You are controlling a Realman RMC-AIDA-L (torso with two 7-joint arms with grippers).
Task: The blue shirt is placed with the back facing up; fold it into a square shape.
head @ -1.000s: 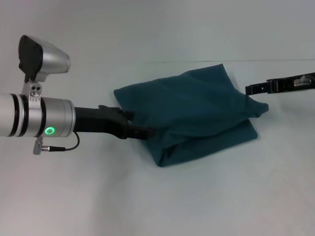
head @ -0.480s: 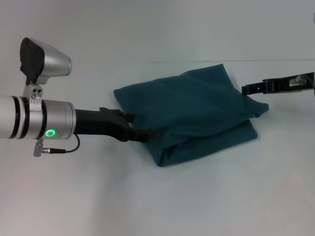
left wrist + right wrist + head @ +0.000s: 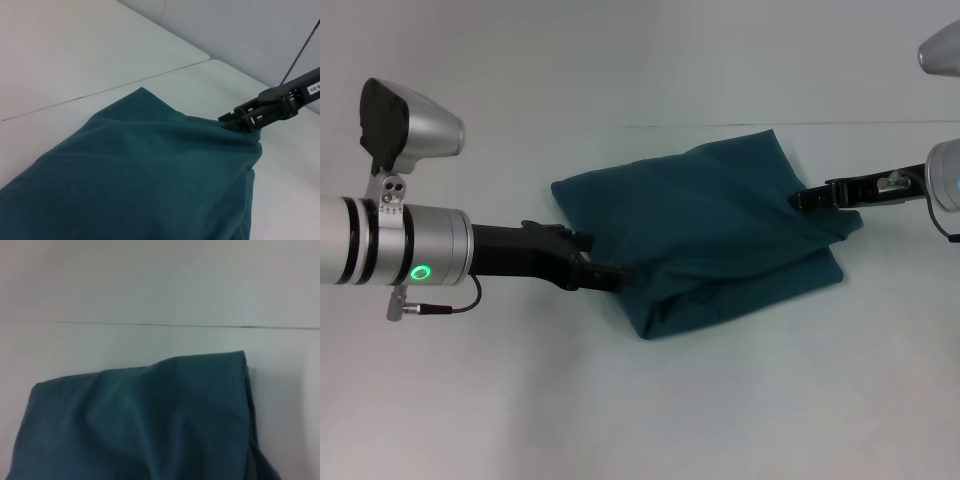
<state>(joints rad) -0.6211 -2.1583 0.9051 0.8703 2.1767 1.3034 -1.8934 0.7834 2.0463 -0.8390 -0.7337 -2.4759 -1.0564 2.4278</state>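
Note:
The blue shirt lies folded into a rough, puffy square on the white table, plain side up. My left gripper reaches in low from the left and its tip hovers above the shirt's left edge near the front fold. My right gripper comes in from the right and its tip rests on the shirt's right edge. The left wrist view shows the shirt with the right gripper at its far corner. The right wrist view shows the shirt's top layer close up.
A thin seam crosses the table behind the shirt. Bare white table surrounds the shirt on all sides. The left arm's silver wrist and camera housing fill the left side of the head view.
My right gripper has moved left and slightly down, further onto the shirt's right edge. The left gripper has drawn back very slightly. The shirt has kept its shape.

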